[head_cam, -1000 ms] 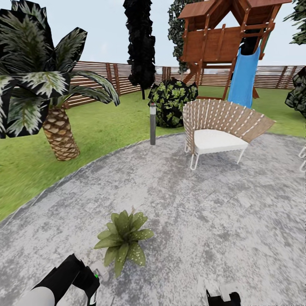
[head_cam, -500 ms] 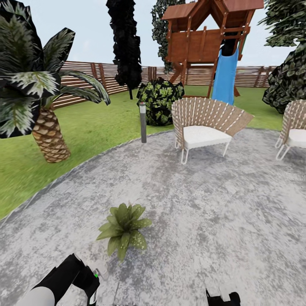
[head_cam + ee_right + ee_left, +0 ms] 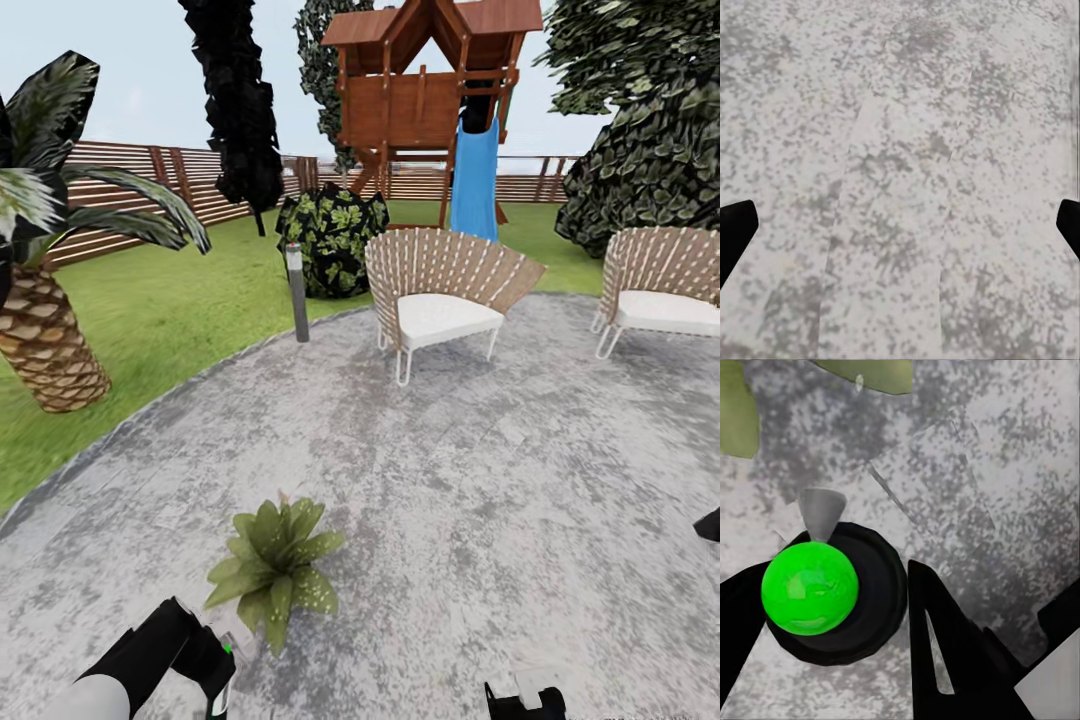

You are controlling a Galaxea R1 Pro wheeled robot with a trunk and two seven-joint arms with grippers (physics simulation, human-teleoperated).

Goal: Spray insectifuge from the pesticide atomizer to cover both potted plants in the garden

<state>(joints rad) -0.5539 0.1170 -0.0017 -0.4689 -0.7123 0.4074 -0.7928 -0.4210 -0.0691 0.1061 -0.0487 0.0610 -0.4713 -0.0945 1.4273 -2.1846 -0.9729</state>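
Note:
One potted plant (image 3: 272, 568), a low rosette of pointed green leaves, sits on the grey paving just ahead of my left arm. My left gripper (image 3: 215, 672) hangs beside it, at the near left. In the left wrist view the left gripper (image 3: 832, 592) is shut on the pesticide atomizer (image 3: 810, 589). From above, the atomizer is a round dark body with a bright green cap and a grey nozzle pointing toward the plant's leaves (image 3: 870, 371). Over bare paving, my right gripper (image 3: 900, 232) stands open, and it also shows low in the head view (image 3: 525, 700).
Two wicker chairs (image 3: 440, 300) (image 3: 660, 295) stand on the paving (image 3: 480, 470) ahead. A grey bollard lamp (image 3: 297, 292) and a dark shrub (image 3: 333, 240) mark the lawn edge. A palm (image 3: 45, 330) stands at the left, with a wooden playset with a blue slide (image 3: 440, 110) and the fence (image 3: 130, 185) behind.
The whole head view has shifted left as the camera turned right, bringing a second chair into sight. Both arms keep their places in the picture, the left still holding the atomizer.

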